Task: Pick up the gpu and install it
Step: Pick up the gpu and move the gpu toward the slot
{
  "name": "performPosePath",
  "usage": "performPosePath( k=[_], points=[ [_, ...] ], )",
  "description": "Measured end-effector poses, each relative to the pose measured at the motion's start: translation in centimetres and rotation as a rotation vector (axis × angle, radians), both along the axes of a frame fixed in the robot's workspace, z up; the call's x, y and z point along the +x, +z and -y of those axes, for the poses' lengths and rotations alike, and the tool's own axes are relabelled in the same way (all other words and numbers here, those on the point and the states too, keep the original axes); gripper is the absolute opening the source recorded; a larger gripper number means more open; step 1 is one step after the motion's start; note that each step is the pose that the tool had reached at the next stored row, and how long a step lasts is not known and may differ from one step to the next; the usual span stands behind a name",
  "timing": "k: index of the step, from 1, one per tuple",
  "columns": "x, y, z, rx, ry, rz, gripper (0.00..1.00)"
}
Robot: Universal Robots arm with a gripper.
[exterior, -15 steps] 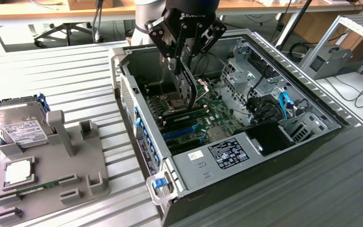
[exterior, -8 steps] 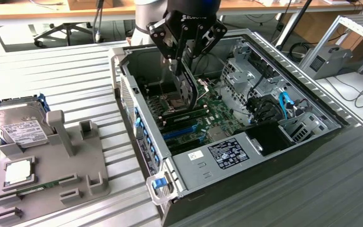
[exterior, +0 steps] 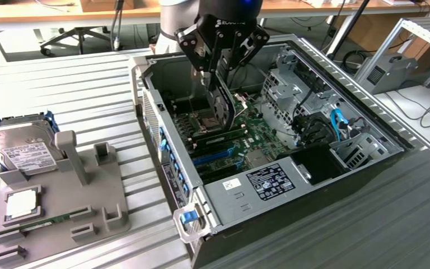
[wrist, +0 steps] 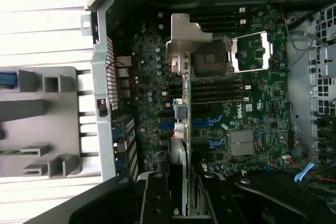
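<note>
**A:** Where is the graphics card (exterior: 224, 109) at this moment?

**B:** Inside the open computer case (exterior: 172, 151), hanging edge-on over the green motherboard (exterior: 258, 134). In the exterior view it sits just under the arm, above the long slots near the middle of the board.

**A:** And the end effector (exterior: 219, 78)?

**B:** It is pinching the graphics card. In the wrist view its two black fingers (wrist: 153, 195) stand on either side of the thin card (wrist: 180, 129), and the card's silver bracket (wrist: 184, 38) is at the far end, next to the open processor socket (wrist: 210, 59).

**A:** Is the card seated in a slot?

**B:** I cannot tell whether its lower edge touches the board. It looks tilted in the exterior view.

**A:** What else is on the counter (exterior: 65, 84)?

**B:** A grey holder (exterior: 88, 196) lies on the exterior view's left, well apart from the case. A silver hard drive (exterior: 20, 148) with a white label leans at its far end, and a square chip (exterior: 22, 203) sits in a pocket nearer the camera.
</note>
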State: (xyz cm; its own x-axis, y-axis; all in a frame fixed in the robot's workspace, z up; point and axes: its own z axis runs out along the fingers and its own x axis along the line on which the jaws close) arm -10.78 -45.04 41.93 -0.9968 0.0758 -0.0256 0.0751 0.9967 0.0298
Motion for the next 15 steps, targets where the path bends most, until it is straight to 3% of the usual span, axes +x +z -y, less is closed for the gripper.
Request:
performPosePath(
  k=[15],
  points=[
    [0.31, -0.58, 0.00, 0.0000, 0.000, 0.0000, 0.26]
  ],
)
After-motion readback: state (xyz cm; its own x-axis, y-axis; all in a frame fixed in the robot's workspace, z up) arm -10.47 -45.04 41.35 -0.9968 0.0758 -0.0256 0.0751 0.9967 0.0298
